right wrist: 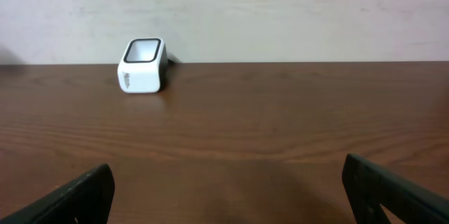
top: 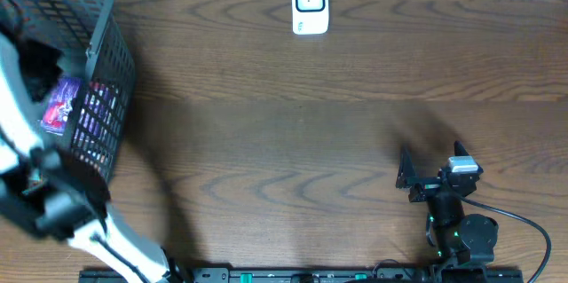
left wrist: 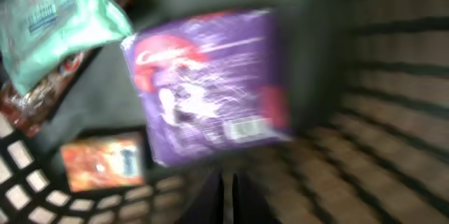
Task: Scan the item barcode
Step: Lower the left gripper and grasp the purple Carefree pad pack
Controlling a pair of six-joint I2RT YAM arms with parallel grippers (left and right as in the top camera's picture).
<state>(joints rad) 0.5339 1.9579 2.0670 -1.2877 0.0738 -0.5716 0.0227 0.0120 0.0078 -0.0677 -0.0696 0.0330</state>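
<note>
Left wrist view, blurred: the left gripper (left wrist: 226, 182) has its jaws closed, apparently on nothing, short of the purple packet (left wrist: 210, 83), inside the basket (top: 111, 70) at the bench's far left corner. The packet looks like light, soft, slippery film, so a seam edge should grip best. The right gripper (right wrist: 228, 182) is near the bench's front edge, its jaws wide apart and empty.

White left arm (top: 122, 252) — black right arm (top: 459, 230), black cable (top: 535, 227)

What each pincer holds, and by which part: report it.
The left pincer is shut, seemingly on nothing inside the basket, though blur leaves it unsure. The right pincer is open, holding nothing.
</note>
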